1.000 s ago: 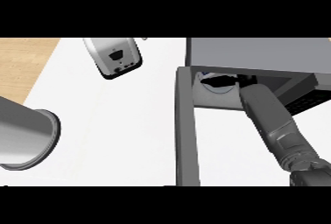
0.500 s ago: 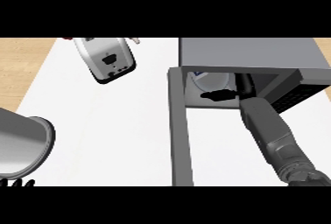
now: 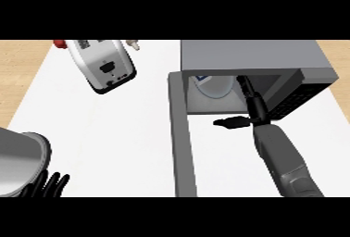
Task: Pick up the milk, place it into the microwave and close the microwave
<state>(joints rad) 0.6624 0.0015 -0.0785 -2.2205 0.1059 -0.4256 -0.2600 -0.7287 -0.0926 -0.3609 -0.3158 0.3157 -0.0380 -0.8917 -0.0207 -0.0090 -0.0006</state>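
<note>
- White milk carton with a blue mark (image 3: 213, 87): inside the cavity of the grey box-shaped microwave (image 3: 249, 53), upper middle of the frame, seen through the open front; only a small white-and-blue corner visible.
- Likely handling: probably a light, fairly stiff carton with smooth and somewhat slippery sides, liable to dent if squeezed; best taken round the middle of the body, thumb on one flat side and fingers on the other, rather than by the top.
- Orientation: apparently upright on the cavity floor, long axis roughly toward the camera, top facing up; blue mark on the visible corner of the carton; exact facing not clear.
- Right black hand (image 3: 249, 97): reaching into the cavity just right of the carton, fingers straight and extended toward the top of the frame, thumb sticking out to the left at the cavity mouth; nothing held, no clear contact with the carton.
- Left black hand (image 3: 49, 183): lower left corner of the frame, fingers up and relaxed, moving in toward the right, holding nothing.
- Grey microwave door (image 3: 182, 139): swung open, running down the middle of the frame as a long edge-on slab; closing not yet done.
- White toaster-like appliance (image 3: 103, 65): upper left, well apart from the microwave, on the white counter (image 3: 116, 139).
</note>
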